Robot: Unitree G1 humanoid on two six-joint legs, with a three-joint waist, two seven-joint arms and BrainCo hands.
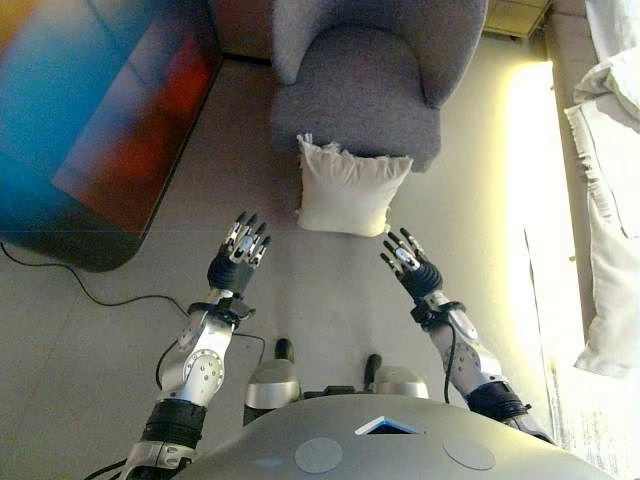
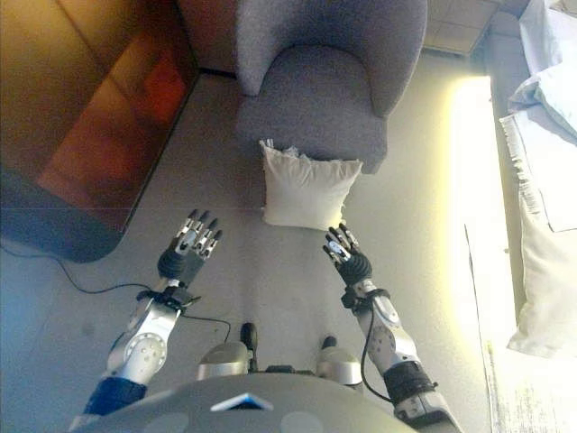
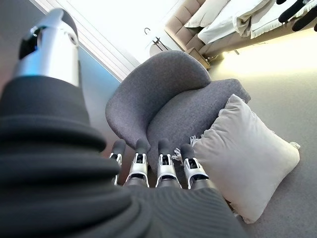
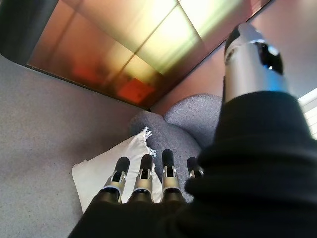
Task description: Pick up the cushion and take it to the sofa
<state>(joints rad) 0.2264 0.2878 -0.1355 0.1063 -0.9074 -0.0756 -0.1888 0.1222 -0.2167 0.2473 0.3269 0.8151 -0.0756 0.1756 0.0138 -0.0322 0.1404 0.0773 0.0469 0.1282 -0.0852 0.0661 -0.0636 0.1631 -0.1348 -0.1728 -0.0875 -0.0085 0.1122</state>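
Observation:
A cream cushion stands on the carpet, leaning against the front of a grey armchair; it also shows in the left wrist view and the right wrist view. My left hand is open, fingers straight, to the left of the cushion and short of it. My right hand is open, fingers straight, just below the cushion's right corner, apart from it. Both hands are empty.
A glossy dark cabinet stands at the left. A bed with white bedding runs along the right edge. Grey carpet lies between my hands and the cushion.

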